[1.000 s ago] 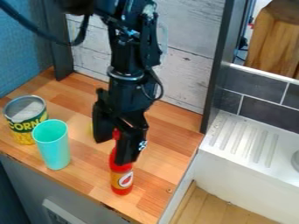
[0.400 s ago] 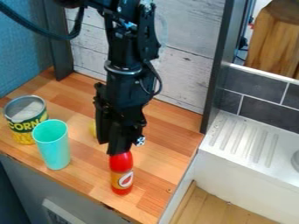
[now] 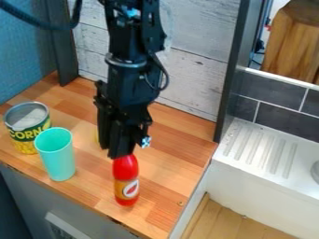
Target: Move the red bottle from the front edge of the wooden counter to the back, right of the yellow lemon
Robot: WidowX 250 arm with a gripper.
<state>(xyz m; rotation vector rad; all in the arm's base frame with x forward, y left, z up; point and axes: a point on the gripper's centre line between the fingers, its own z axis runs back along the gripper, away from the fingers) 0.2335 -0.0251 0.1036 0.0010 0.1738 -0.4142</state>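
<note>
1. While the black robot arm [image 3: 128,88] hangs down from the top edge of the frame, its black two-finger gripper [image 3: 121,155] is clenched on the top of a red plastic-looking squeeze bottle with an orange-yellow label [image 3: 126,170], just below centre.
2. That bottle is pretty much upright over the light wooden butcher-block counter [image 3: 177,158]; can't tell if its base touches the wood.
3. Left of it, well apart, there's a tapered turquoise cup [image 3: 57,158], standing upright, open end up.
4. Right beside the cup, toward the left edge, sits a metal can with a green-and-yellow label [image 3: 25,140], also upright.
5. Some small yellow thing [image 3: 96,136] peeks out from behind the gripper's left edge in the frame, too hidden to tell what.
6. Over on the right side you get a white sink unit with a ribbed drainer [image 3: 249,184], dark grey tiles [image 3: 280,119] above it, and whitewashed planks [image 3: 196,81] behind the arm.
</note>
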